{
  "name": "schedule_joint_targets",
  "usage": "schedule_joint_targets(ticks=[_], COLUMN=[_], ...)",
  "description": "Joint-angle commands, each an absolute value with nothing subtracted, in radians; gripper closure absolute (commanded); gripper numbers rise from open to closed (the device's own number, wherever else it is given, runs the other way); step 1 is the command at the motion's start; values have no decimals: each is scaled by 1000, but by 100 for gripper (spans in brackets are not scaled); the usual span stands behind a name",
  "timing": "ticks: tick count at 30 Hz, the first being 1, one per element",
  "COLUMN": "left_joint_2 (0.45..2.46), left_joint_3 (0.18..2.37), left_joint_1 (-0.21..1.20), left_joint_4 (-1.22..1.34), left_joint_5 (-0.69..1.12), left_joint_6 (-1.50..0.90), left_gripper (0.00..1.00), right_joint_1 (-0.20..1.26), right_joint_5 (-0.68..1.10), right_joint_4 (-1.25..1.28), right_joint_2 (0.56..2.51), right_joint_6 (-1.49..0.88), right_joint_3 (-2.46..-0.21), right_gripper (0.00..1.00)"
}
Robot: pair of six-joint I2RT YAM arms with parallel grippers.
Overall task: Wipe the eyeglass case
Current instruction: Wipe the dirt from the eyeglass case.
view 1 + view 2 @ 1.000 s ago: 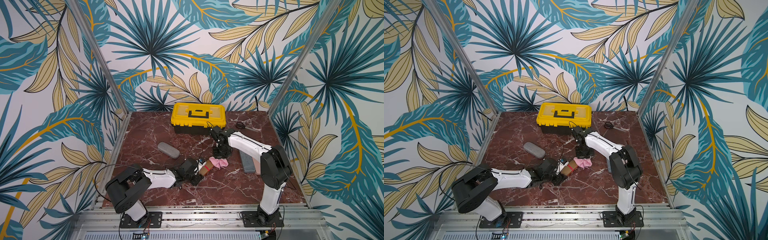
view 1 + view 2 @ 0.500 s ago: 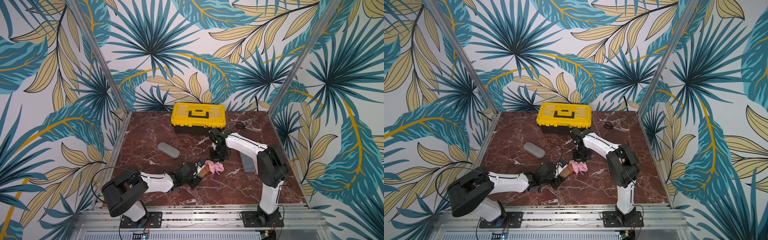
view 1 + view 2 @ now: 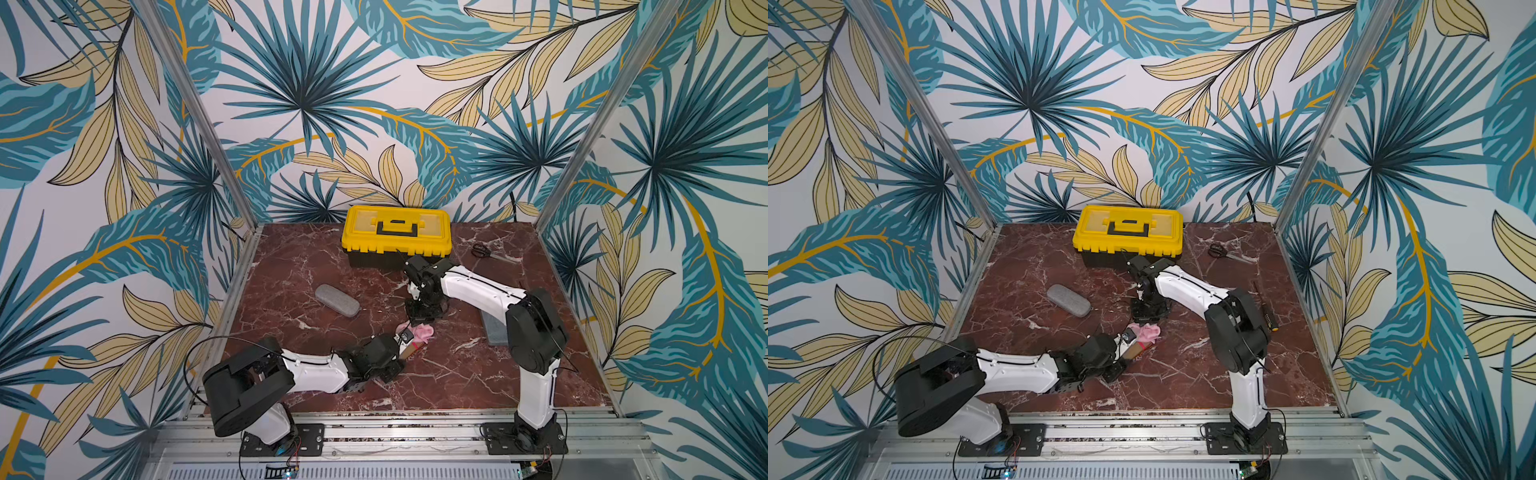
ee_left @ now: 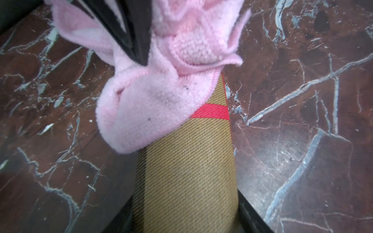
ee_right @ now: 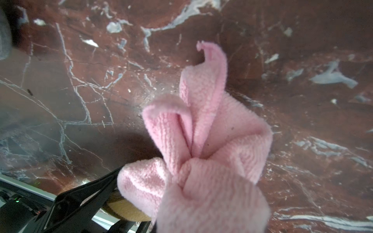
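Observation:
The eyeglass case [image 4: 187, 171] is tan woven fabric with a red stripe. My left gripper [image 4: 185, 222] is shut on its near end, low over the marble near the front, and it shows in both top views [image 3: 409, 352] [image 3: 1136, 351]. A bunched pink cloth [image 4: 153, 105] lies over the case's far end. My right gripper [image 3: 419, 322] is shut on that cloth [image 5: 201, 151] and points down from above. Its black fingers [image 4: 129, 30] poke into the folds. The cloth hides the case's tip.
A grey oval case [image 3: 336, 300] lies on the marble to the left. A yellow toolbox [image 3: 396, 237] stands at the back, black scissors [image 3: 482, 250] at the back right. A grey block [image 3: 494, 332] lies beside the right arm.
My right gripper has dragged the pink cloth a little leftward along the case. The left arm has swung slightly, still holding the case.

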State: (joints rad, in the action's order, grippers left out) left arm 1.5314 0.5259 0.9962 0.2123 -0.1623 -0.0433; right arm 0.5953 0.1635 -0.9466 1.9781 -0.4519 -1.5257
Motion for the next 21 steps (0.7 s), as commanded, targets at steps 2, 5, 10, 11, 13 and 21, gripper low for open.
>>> schedule_joint_targets(ticks=[2, 5, 10, 11, 13, 21], left_joint_2=[1501, 1509, 1518, 1518, 1519, 1547], left_joint_3=[508, 517, 528, 529, 532, 547], left_joint_1=[1007, 1018, 1026, 1025, 1026, 1025], left_joint_4=[255, 247, 239, 239, 237, 170], left_joint_5=[-206, -209, -221, -225, -236, -332], left_joint_6=[-32, -20, -17, -22, -31, -96], left_gripper=[65, 65, 66, 66, 66, 69], right_joint_1=[555, 581, 676, 692, 727, 727], right_joint_5=[-137, -23, 132, 185, 296, 448], right_joint_4=[-1104, -1108, -1090, -1074, -1040, -909], right_joint_2=[2060, 2109, 2231, 2245, 2256, 2107], right_joint_6=[-385, -353, -316, -321, -336, -381], right_joint_3=[-1593, -1702, -1826, -1828, -1812, -1532], right_gripper=[100, 100, 100, 100, 100, 100])
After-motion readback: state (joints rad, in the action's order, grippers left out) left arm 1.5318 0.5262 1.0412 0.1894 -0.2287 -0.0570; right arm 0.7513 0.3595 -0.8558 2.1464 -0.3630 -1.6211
